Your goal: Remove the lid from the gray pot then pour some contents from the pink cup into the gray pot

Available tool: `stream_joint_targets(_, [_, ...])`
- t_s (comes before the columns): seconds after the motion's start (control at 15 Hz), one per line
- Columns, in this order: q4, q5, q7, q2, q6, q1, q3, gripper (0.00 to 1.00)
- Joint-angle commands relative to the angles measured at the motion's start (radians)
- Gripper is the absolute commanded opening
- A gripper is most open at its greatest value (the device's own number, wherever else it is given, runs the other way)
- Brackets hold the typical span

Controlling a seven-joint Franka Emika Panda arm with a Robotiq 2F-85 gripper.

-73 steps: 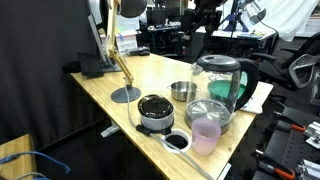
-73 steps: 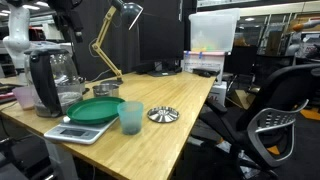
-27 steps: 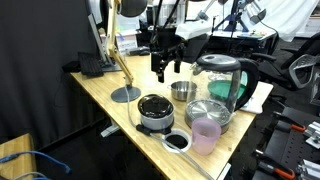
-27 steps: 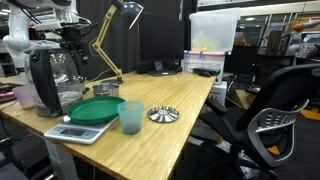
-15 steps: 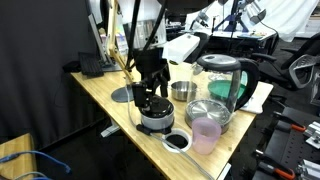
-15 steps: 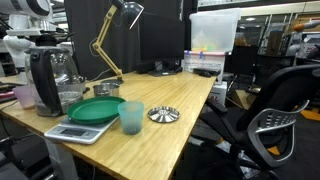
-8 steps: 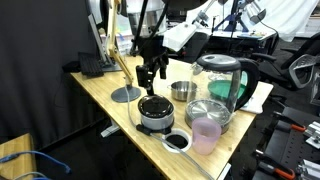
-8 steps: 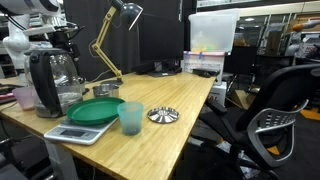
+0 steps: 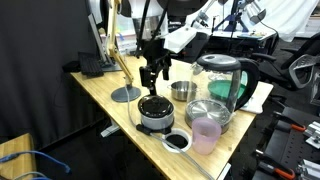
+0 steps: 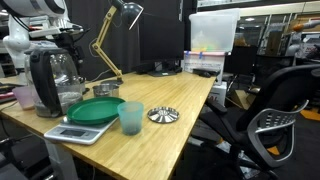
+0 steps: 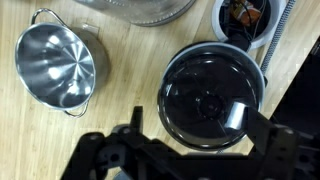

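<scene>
text: none legible | labels: none legible | numbers: none legible | signs: none

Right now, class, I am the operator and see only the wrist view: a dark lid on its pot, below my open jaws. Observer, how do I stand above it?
Observer: In an exterior view the gripper hangs clear above the lid and does not touch its knob.
Operator: Where is the pink cup?
Observer: The pink cup stands upright near the table edge. It is beside the white-rimmed hole in the table, on the side away from the gray pot.
Operator: Is anything tall close by?
Observer: A desk lamp has its base next to the pot, and its arm rises beside the gripper.
</scene>
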Motion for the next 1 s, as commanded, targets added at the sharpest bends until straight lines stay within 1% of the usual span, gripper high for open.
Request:
stream_joint_targets(0.0, [0.016,0.065,-0.059,0.021,-0.017,-0.021,0.015,1.00])
stream_joint_targets(0.4, [0.023,0.120,-0.087,0.056,-0.037,-0.019,0.015,1.00])
stream_joint_targets(0.8, [0.054,0.125,-0.111,0.094,-0.055,-0.022,0.013,1.00])
stream_joint_targets(0.87, [0.063,0.127,-0.116,0.103,-0.059,-0.024,0.012,0.95])
stream_joint_targets(0.93, [0.069,0.130,-0.123,0.111,-0.061,-0.025,0.013,0.77])
